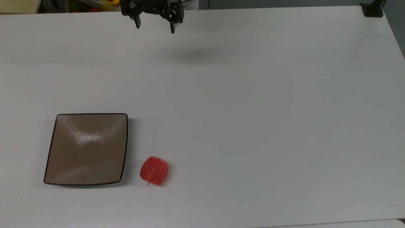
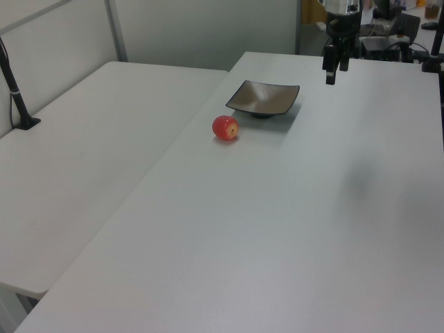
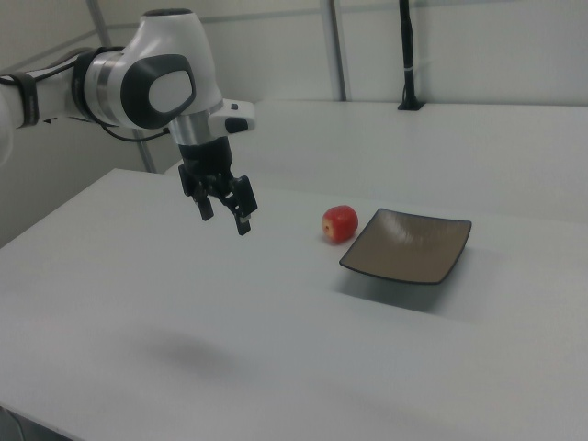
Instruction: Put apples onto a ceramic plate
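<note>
Only one apple (image 1: 154, 170) lay on the white table (image 1: 253, 110), just beside the single ceramic plate (image 1: 86, 148) near the table's edge at the top view's bottom, not touching it. Well apart, by the opposite edge, one gripper (image 1: 155, 26) hung above the table, jaws spread and holding nothing.

Your tool (image 1: 155, 25) is hanging high over bare tabletop (image 1: 253, 110), nothing standing beneath it. The apple (image 1: 154, 170) is lying just beside the ceramic plate (image 1: 87, 148), well away from the tool, a narrow gap separating them.
</note>
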